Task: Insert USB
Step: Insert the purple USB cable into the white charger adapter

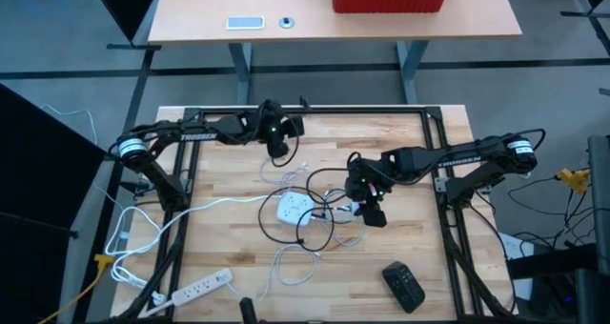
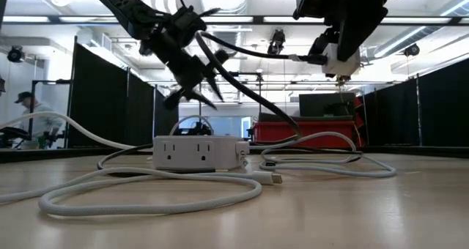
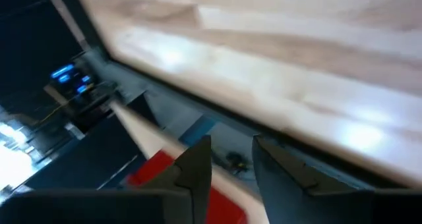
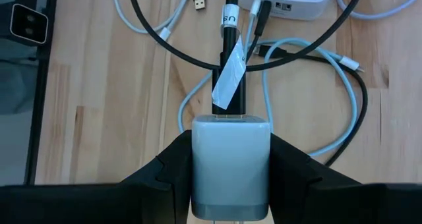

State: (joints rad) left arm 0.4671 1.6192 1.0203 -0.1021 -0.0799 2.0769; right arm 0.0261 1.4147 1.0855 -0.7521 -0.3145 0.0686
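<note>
Right gripper (image 4: 230,168): clamped on a white charger (image 4: 230,163), lifted above the table (image 1: 419,257); a black cable (image 4: 231,59) is plugged into the charger's front
Power strip (image 4: 287,1): white, on the table just ahead of the charger
Left gripper (image 3: 231,159): fingers parted, grasping nothing, raised over the table's far side

Two dark arms are seen over a wooden table (image 1: 400,143). The left gripper (image 1: 278,151) is held near the far edge, the right gripper (image 1: 370,210) right of centre. A white power hub (image 1: 294,208) is ringed by tangled cables (image 1: 319,231) at the centre; a power strip (image 1: 202,286) lies toward the near left corner, a black remote (image 1: 403,286) toward the near right.
</note>
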